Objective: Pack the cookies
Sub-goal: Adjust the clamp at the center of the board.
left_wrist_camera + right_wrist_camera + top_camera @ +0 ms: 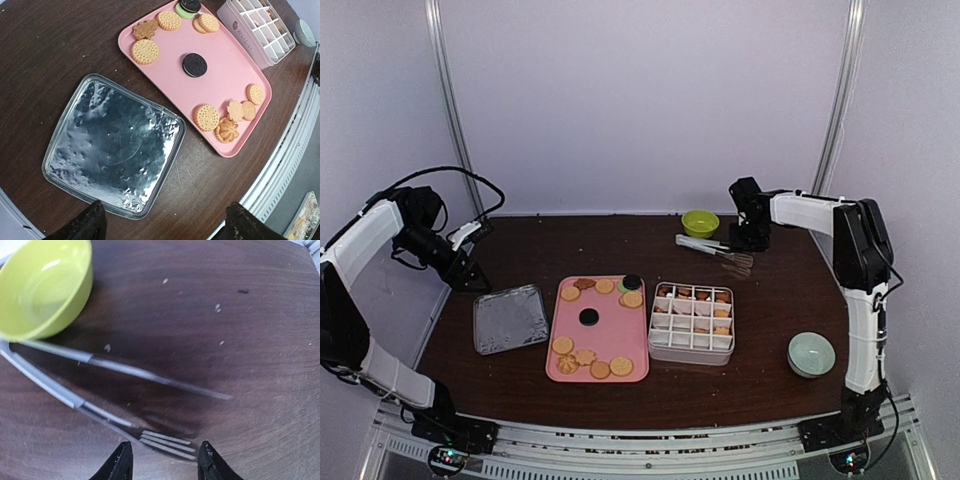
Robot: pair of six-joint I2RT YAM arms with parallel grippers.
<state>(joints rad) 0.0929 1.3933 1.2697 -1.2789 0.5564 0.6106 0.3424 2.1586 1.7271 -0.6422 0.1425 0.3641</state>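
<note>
Cookies [592, 362] lie along the near and far edges of a pink tray [610, 335], with a black one [588, 316] in the middle. More fill the far and right cells of a white divided box [692, 322]. In the left wrist view the tan cookies [207, 116] and the black cookie [194, 64] rest on the pink tray [220, 80]. My left gripper [470, 270] [165, 220] hangs open by a clear lid [115, 145], holding nothing. My right gripper [750, 238] [164, 452] is open, just over the forked tip of the metal tongs [167, 442], not clamped on it.
A lime-green bowl [700, 222] [42, 287] stands at the back beside the tongs [715, 247]. The clear lid [510, 318] lies left of the pink tray. A pale green bowl [811, 354] sits at the front right. The box's corner [257, 30] shows beyond the tray.
</note>
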